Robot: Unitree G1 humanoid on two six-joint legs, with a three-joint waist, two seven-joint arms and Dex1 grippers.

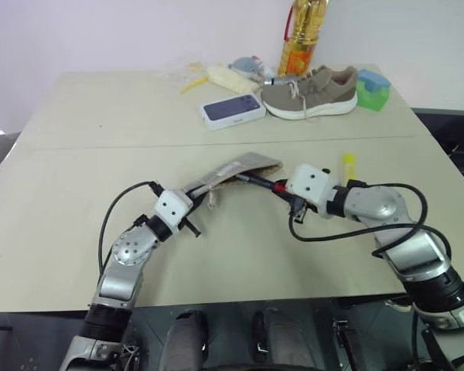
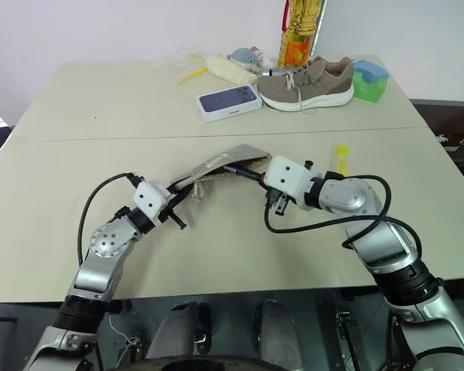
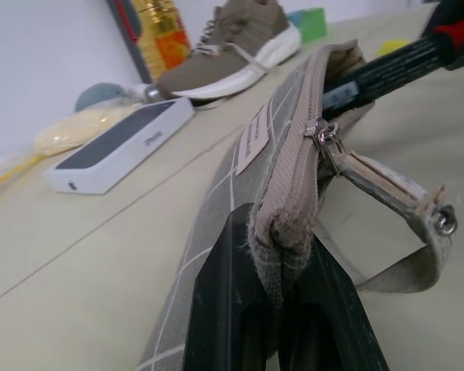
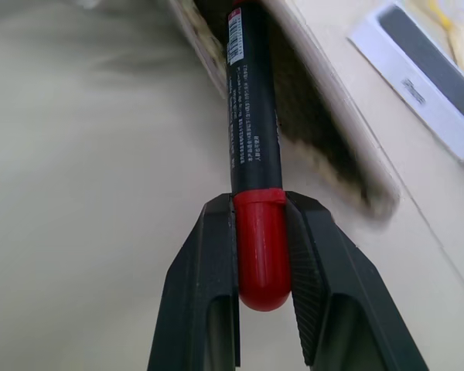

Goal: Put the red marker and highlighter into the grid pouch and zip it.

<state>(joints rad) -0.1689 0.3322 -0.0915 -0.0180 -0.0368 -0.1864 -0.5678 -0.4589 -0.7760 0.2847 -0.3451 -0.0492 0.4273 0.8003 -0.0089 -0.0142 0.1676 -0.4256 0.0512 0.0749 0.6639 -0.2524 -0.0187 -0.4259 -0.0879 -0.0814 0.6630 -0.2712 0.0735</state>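
A pale beige desk (image 1: 77,255) stands against a white wall, with a sneaker (image 1: 309,93), a white box with a dark blue top (image 1: 232,110) and an oil bottle (image 1: 301,35) along its far edge. Near the middle, the left tool (image 1: 192,202) is clamped on one end of the grid pouch (image 1: 236,171), holding it raised off the desk with its zipper (image 3: 298,166) side up and the mouth gaping at the far end, toward the right arm. The right tool (image 1: 282,191) grips the red marker (image 4: 251,154) by its red cap, the black barrel pointing away from it, straight at that opening. The marker's long axis runs at a clear slant to the pouch's length, and its black tip looks to be just inside the mouth. The coming move, I judge, is a push along that axis, deeper in. The highlighter (image 1: 347,164) lies on the desk just beyond the right arm, well nearer to it than to the left.
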